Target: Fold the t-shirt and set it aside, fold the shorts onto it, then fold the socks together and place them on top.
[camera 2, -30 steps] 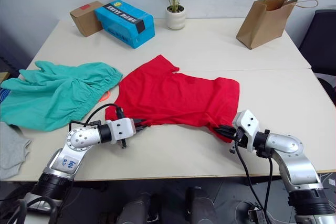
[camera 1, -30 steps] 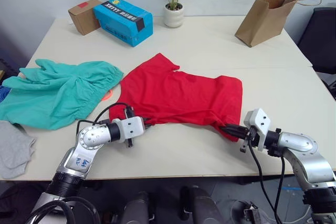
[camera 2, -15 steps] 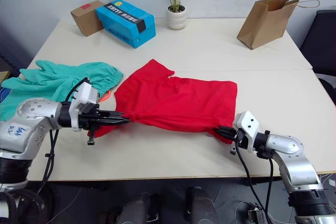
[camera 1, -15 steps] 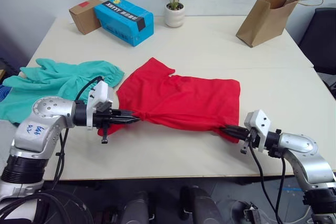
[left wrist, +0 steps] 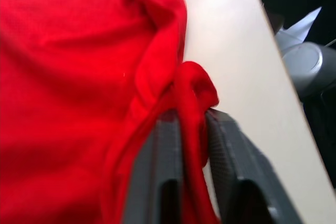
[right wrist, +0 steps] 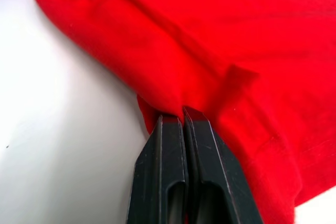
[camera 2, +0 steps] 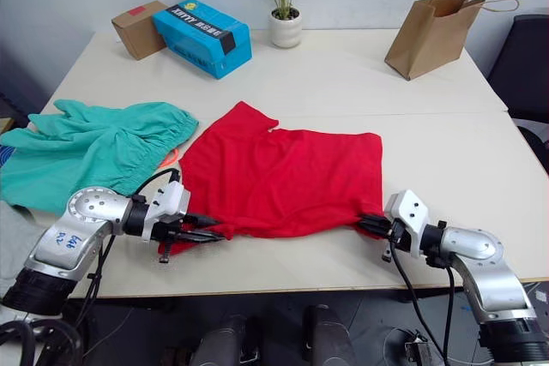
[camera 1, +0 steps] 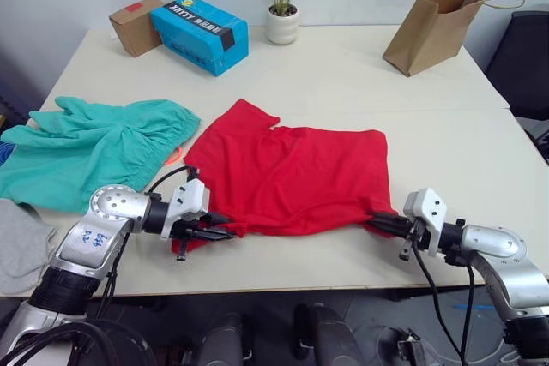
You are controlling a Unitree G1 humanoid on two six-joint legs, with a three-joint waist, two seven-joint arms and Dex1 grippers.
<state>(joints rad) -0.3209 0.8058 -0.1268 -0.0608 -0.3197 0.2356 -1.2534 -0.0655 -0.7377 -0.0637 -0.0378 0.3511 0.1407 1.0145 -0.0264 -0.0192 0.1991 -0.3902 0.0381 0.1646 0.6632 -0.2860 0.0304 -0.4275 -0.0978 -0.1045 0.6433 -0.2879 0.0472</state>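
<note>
The red t-shirt (camera 1: 292,173) lies spread across the middle of the table (camera 1: 343,75), one sleeve pointing to the far left. My left gripper (camera 1: 225,231) is shut on its near-left edge, with red fabric bunched between the fingers (left wrist: 163,145). At the shirt's near-right corner my right gripper (camera 1: 378,223) is shut on the hem, its fingertips (right wrist: 168,121) pressed together on the cloth. The teal shorts (camera 1: 94,147) lie crumpled at the left, with an orange drawstring (camera 1: 175,156) peeking out. A grey sock (camera 1: 21,246) rests at the near-left table edge.
At the back stand a blue box (camera 1: 200,33), a cardboard box (camera 1: 135,26), a potted plant (camera 1: 282,19) and a brown paper bag (camera 1: 433,30). Both grippers work close to the table's near edge (camera 1: 317,285). Bare tabletop lies to the right of the shirt.
My left gripper has come toward the near edge, pulling the shirt's left edge with it. The right gripper drew slightly nearer. The shirt now lies flatter and wider.
</note>
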